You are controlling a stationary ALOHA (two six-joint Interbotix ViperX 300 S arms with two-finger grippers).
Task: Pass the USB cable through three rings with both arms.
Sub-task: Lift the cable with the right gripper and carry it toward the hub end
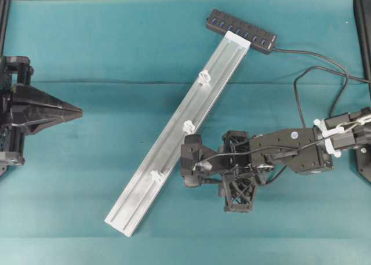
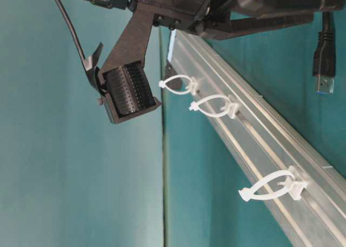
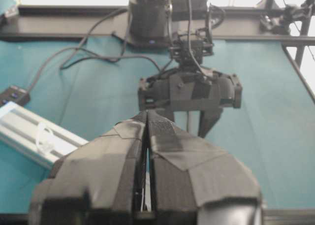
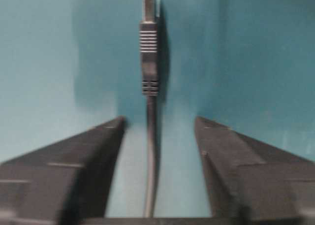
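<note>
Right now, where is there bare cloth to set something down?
Bare cloth lies between the left gripper and the rail, and along the far edge left of the hub. It is crowded right of the rail, around the right gripper and cable.

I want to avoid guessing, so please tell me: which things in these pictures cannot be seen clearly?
- Overhead view: the right gripper covers the USB cable end, so the plug is hidden there.
- Right wrist view: blurred; but the jaws can be seen not to touch the USB cable between them.
- Table-level view: the rail is cut off by the edge.
- Left wrist view: the left gripper hides the table behind; only one ring shows.
</note>
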